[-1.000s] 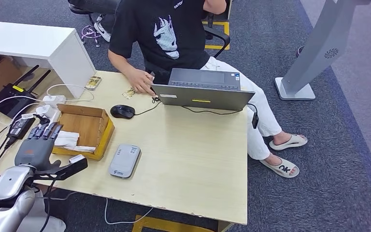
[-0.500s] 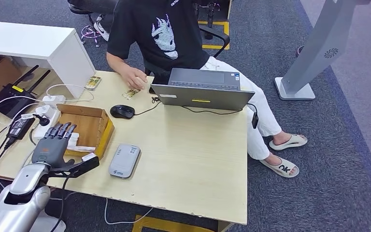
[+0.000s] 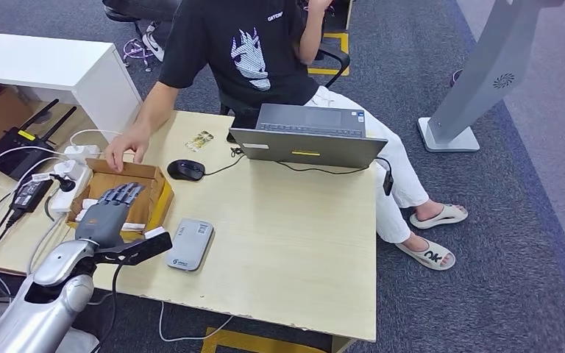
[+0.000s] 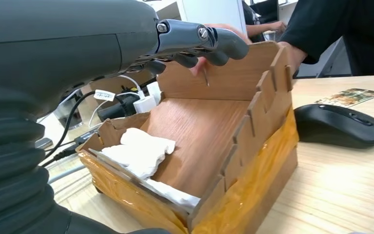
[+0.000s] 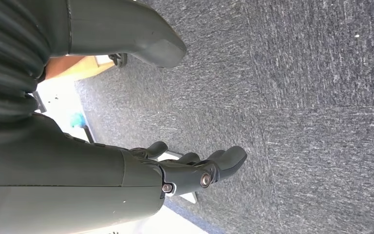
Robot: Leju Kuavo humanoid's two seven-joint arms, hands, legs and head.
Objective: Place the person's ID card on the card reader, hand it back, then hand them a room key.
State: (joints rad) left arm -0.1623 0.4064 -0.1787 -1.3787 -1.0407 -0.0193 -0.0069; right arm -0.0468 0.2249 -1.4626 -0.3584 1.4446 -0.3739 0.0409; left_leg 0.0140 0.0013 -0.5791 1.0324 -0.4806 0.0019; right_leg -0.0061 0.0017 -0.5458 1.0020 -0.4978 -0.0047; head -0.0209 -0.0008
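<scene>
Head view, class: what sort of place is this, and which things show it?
Probably an office or lab desk set up as a mock check-in counter: an open laptop and mouse on a wooden desk, a router, grey carpet.

Head view high; wrist views close, turned

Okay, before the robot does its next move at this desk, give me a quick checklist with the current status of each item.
1. Left robot hand free to take a card: ok, fingers apart above the wooden box, holding nothing.
2. Right robot hand free: ok, hanging over carpet with nothing in it.
3. Card reader reachable: ok, its top is bare, beside the box.
4. ID card offered: not ok, the person's hand rests on the box's far rim, no card visible in it.
5. Room key located: cannot tell; only white paper shows inside the box.
6. Mouse clear of the reader: ok, apart.
</scene>
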